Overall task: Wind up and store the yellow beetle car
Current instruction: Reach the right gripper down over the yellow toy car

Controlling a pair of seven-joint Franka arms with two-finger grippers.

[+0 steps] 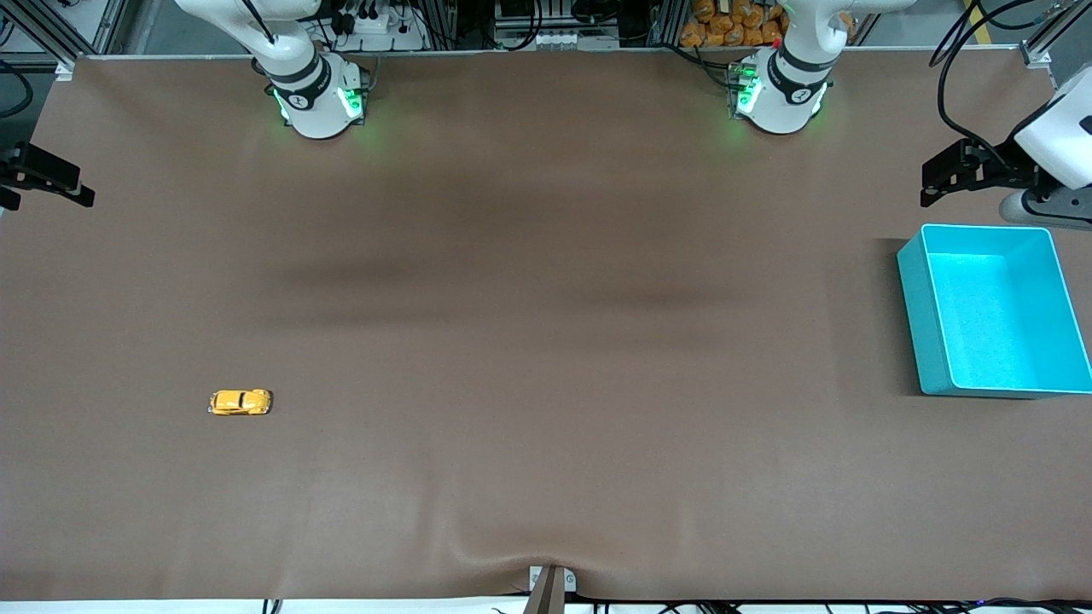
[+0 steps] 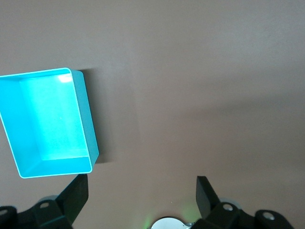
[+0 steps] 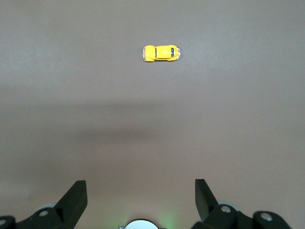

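Observation:
The yellow beetle car [image 1: 241,402] is tiny and stands on its wheels on the brown mat, toward the right arm's end of the table. It also shows in the right wrist view [image 3: 161,53]. My right gripper [image 1: 84,193] is open and empty, high over the table's edge at that end, well apart from the car; its own view shows it too [image 3: 140,191]. The turquoise bin [image 1: 917,315] stands empty at the left arm's end and shows in the left wrist view [image 2: 86,114]. My left gripper [image 1: 928,183] is open and empty in the air beside the bin; its own view shows it too [image 2: 142,191].
The two arm bases [image 1: 320,98] [image 1: 781,94] stand along the table's edge farthest from the front camera. The brown mat [image 1: 546,341] has a ripple at its nearest edge, by a small bracket [image 1: 550,584].

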